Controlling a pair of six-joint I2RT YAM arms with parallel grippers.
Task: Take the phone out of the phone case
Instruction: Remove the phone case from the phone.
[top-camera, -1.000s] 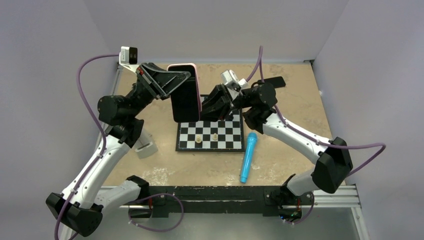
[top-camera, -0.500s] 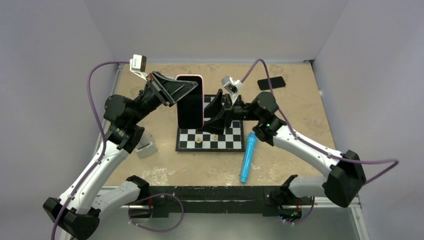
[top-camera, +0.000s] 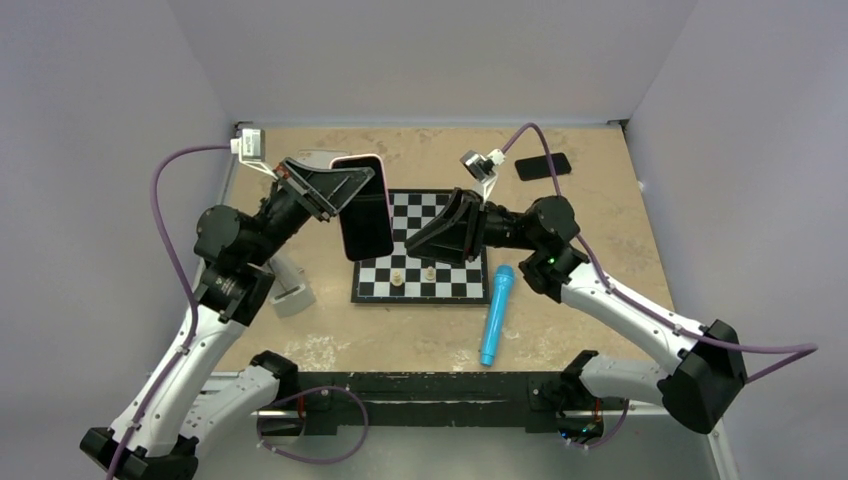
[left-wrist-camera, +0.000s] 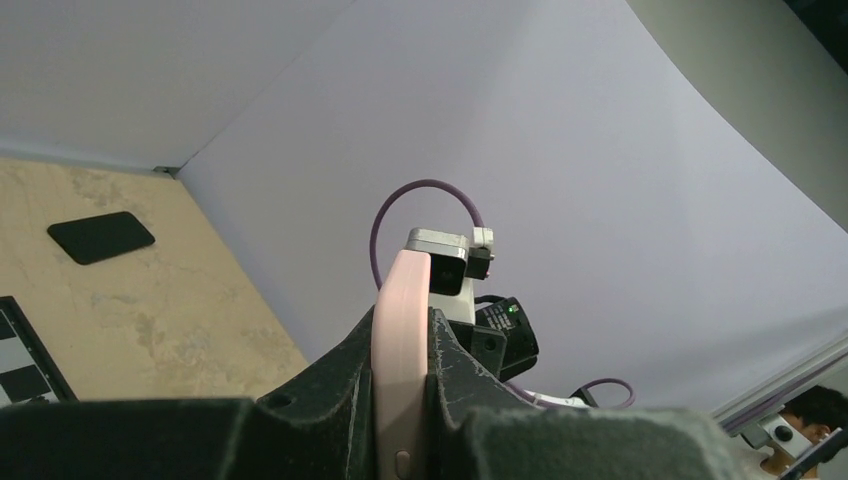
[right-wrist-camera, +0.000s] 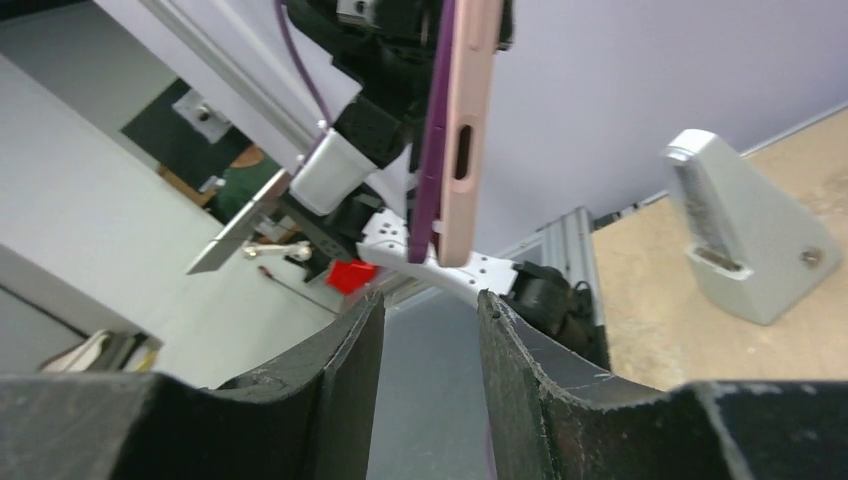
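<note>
The phone in its pink case (top-camera: 365, 212) is held upright in the air over the chessboard's left edge. My left gripper (top-camera: 362, 184) is shut on its upper part. In the left wrist view the pink case edge (left-wrist-camera: 400, 340) is clamped between my left gripper's (left-wrist-camera: 403, 335) two fingers. My right gripper (top-camera: 428, 236) is open and empty, just right of the phone and apart from it. In the right wrist view the case (right-wrist-camera: 466, 120) shows edge-on with the phone's purple rim beside it, above my right gripper's (right-wrist-camera: 430, 315) spread fingers.
A chessboard (top-camera: 440, 210) lies mid-table with two small pieces (top-camera: 398, 277) on its front row. A blue marker-like stick (top-camera: 496, 315) lies to its right. A black flat slab (top-camera: 543, 166) lies at the back right. A grey stand (top-camera: 292, 292) sits left, also in the right wrist view (right-wrist-camera: 745, 245).
My left gripper has carried the cased phone a little left and lower. My right gripper has drawn back to the right, and the gap to the phone has widened.
</note>
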